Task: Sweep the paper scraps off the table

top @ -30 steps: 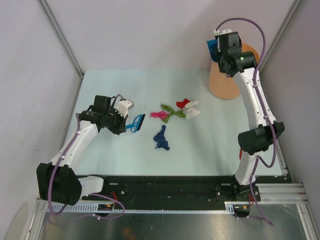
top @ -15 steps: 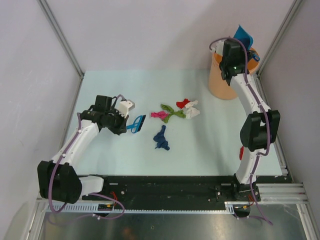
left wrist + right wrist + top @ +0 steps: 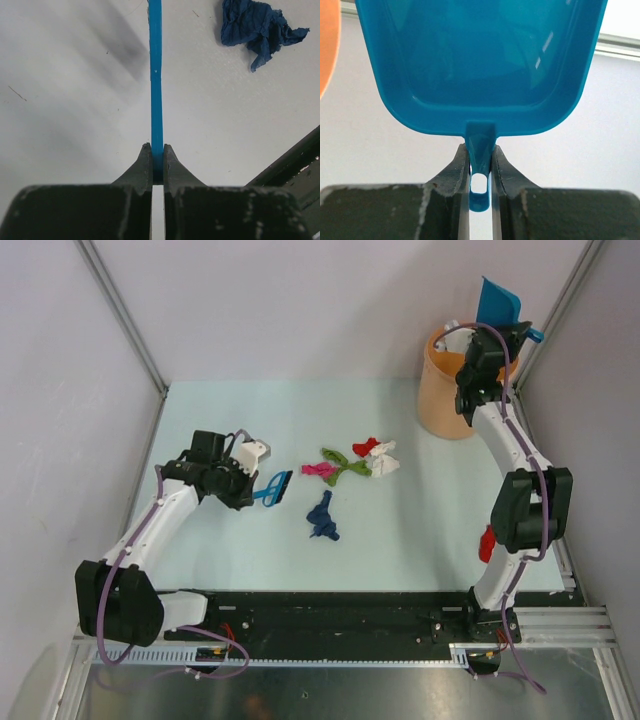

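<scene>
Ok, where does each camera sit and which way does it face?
Top external: above and behind the bases, looking down on the pale mint-green table; both arms show.
Left wrist: down along the left gripper, shut on the thin blue plastic brush.
Right wrist: along the right gripper, shut on the blue plastic dustpan, toward the wall.
Shared: top and left wrist show the dark blue crumpled paper wad.

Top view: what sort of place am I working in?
Probably a lab test cell: a metal-framed table between bare white walls, arms bolted to a black rail, and staged paper scraps.
</scene>
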Action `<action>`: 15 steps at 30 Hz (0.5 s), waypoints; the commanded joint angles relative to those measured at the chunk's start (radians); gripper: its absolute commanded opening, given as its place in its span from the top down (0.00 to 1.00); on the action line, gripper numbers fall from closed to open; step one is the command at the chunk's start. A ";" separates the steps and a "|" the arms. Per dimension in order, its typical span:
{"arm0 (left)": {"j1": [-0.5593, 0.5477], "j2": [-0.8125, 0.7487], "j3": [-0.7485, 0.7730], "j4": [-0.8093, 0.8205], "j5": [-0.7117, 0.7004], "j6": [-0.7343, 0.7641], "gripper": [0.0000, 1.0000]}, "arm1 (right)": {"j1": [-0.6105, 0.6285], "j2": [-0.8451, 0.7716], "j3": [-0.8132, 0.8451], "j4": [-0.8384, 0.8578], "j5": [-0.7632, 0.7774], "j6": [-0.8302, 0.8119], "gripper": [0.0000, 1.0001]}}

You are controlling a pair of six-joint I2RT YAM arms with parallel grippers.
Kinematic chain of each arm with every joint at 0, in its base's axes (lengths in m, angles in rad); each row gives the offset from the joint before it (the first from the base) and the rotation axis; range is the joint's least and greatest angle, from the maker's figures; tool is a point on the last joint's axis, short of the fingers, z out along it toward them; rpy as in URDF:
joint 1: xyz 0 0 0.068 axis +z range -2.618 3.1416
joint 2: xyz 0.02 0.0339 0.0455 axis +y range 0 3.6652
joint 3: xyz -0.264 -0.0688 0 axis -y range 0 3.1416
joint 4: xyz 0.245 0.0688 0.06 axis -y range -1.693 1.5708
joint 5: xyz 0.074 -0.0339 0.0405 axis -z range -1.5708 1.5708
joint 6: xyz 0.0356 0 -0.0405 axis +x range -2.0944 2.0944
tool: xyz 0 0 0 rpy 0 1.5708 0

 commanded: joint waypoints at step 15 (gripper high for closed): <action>-0.036 0.024 0.062 0.012 0.080 -0.021 1.00 | 0.321 -0.368 0.108 -0.800 -0.142 1.386 1.00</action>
